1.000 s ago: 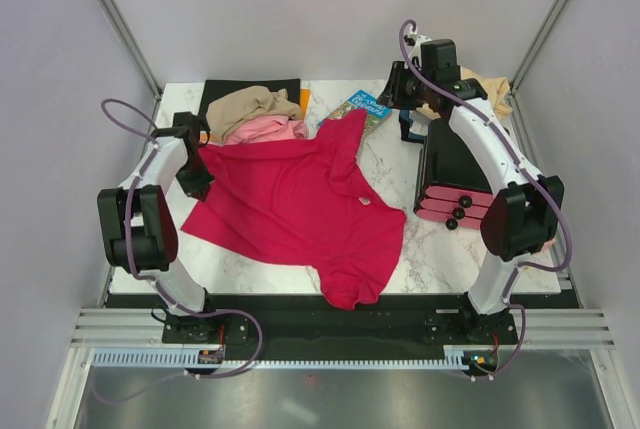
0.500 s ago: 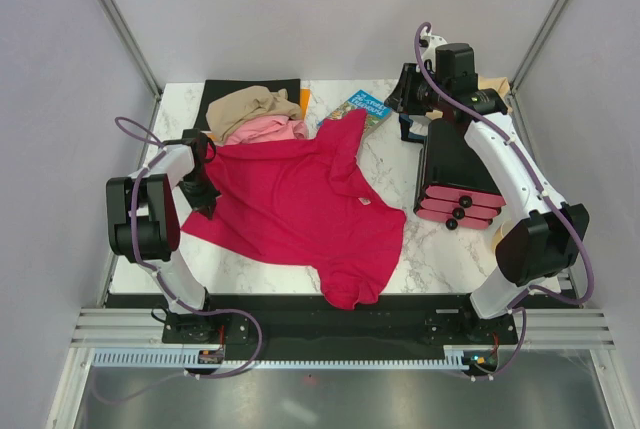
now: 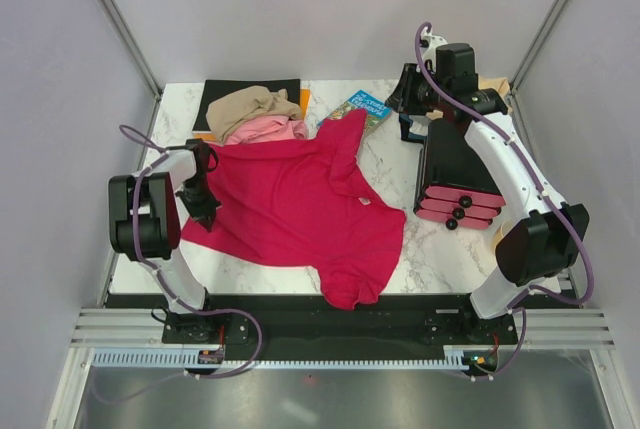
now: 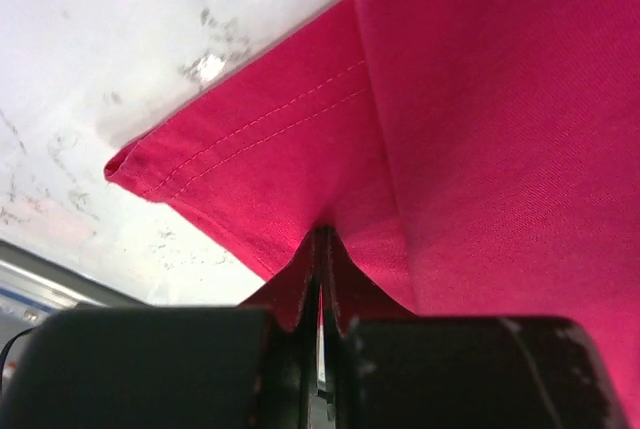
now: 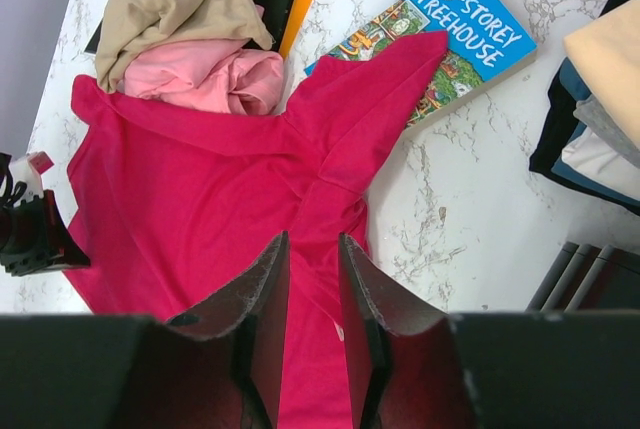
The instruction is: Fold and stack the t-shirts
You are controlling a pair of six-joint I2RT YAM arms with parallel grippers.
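Observation:
The crimson red t-shirt (image 3: 300, 204) lies spread over the middle of the marble table, and also shows in the right wrist view (image 5: 200, 199). My left gripper (image 3: 200, 204) is shut on its left hem, which is pinched between the jaws (image 4: 322, 249) low over the table. The pink t-shirt (image 3: 265, 130) and tan-brown t-shirt (image 3: 250, 106) lie crumpled at the back left, touching the red one. The peach-cream t-shirt (image 3: 497, 87) lies at the back right (image 5: 610, 49). My right gripper (image 3: 408, 114) hangs high above the back right, open and empty (image 5: 313, 249).
A black mat (image 3: 225, 91) lies under the tan shirt. A blue book (image 3: 360, 107) lies under the red shirt's sleeve. A black box with pink drawers (image 3: 455, 174) stands on the right. Dark folded cloth (image 5: 590, 149) lies under the peach shirt.
My left gripper has moved toward the near edge along the shirt's left side, holding the hem. My right arm shifted slightly right a second ago, then stayed still.

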